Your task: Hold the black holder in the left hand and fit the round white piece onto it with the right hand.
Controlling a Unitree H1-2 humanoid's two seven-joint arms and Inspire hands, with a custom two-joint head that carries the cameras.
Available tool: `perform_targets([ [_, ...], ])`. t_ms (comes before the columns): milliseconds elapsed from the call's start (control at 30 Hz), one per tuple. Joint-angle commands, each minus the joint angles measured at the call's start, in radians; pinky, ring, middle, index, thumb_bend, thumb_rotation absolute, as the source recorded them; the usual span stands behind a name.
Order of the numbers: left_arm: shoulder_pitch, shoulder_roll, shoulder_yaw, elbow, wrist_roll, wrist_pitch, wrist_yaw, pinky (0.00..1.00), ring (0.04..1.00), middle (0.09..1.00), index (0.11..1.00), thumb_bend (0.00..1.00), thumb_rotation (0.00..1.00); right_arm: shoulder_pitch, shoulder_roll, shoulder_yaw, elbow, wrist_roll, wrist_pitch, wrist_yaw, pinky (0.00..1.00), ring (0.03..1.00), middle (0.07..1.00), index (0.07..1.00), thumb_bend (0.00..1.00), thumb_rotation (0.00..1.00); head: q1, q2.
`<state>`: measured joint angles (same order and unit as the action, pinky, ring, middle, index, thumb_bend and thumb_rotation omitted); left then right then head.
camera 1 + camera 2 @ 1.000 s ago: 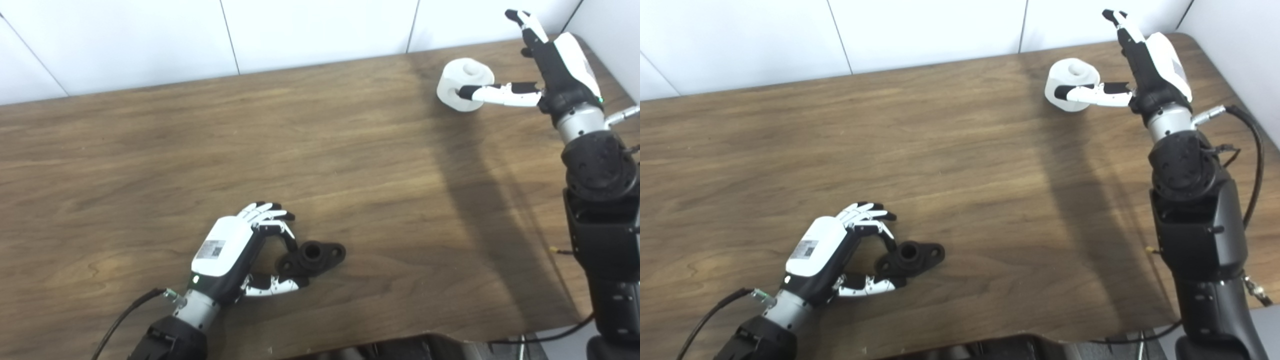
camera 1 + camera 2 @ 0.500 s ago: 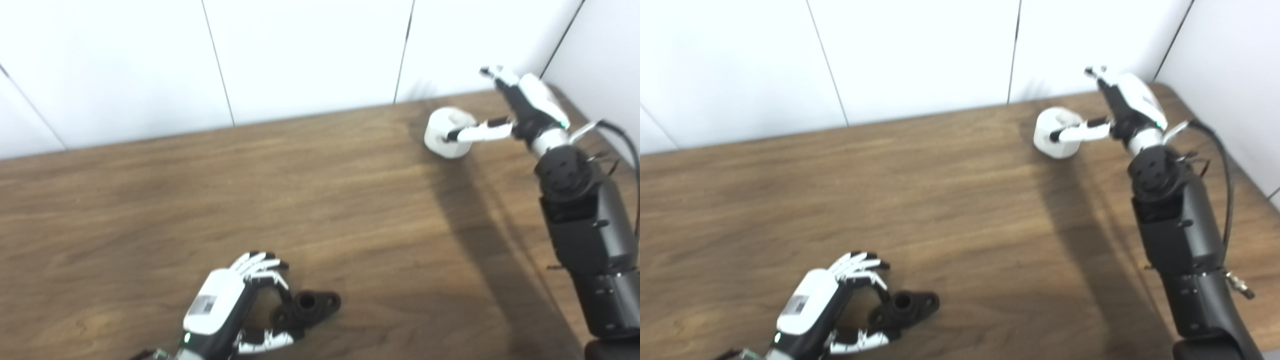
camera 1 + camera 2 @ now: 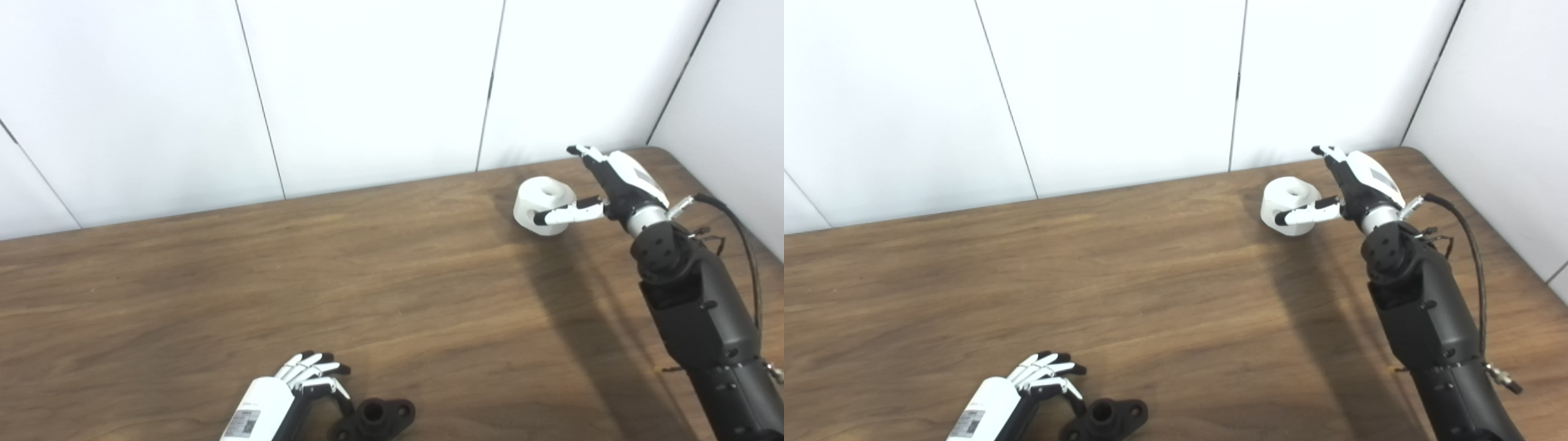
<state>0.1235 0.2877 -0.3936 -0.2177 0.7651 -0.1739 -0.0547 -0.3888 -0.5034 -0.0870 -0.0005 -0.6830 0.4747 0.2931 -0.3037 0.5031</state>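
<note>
Fingers (image 3: 589, 154) of the right hand (image 3: 615, 184) spread beside the round white piece (image 3: 544, 197) near the table (image 3: 392, 275) edge.

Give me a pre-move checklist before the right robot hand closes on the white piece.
1. Right robot hand open, fingers apart: ok.
2. Round white piece sits flat on the table, hole facing up: ok.
3. Thumb lies across the piece's near side, fingers raised by its far side: ok; actual contact cannot tell.
4. Left robot hand has the black holder in its grasp: cannot tell; fingers curl beside it, thumb out of frame.
5. Holder lifted for fitting: not ok, it lies on the table.
</note>
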Motion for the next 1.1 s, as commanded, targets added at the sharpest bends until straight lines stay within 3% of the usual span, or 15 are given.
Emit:
perform_targets([
  [0,0.033,0.022,-0.013,0.079,0.028,0.059,-0.069,0.9,0.88,0.791,0.484,0.52,0.05,-0.053,-0.025,-0.014,-0.016,-0.019,-0.005,-0.008,0.97,1.0,0.983,0.923,0.9,0.4,0.001,0.002],
  [300,0.036,0.022,-0.012,0.072,0.033,0.063,-0.068,0.9,0.873,0.785,0.484,0.52,0.05,-0.083,-0.008,-0.016,0.05,-0.058,-0.005,-0.005,0.94,1.0,0.982,0.9,0.89,0.4,0.005,0.008],
  [1067,0.038,0.022,-0.013,0.061,0.035,0.064,-0.069,0.89,0.874,0.783,0.484,0.52,0.05,-0.165,-0.029,0.077,0.173,-0.119,-0.005,0.018,0.96,0.992,0.92,0.849,0.88,0.41,0.003,0.012],
])
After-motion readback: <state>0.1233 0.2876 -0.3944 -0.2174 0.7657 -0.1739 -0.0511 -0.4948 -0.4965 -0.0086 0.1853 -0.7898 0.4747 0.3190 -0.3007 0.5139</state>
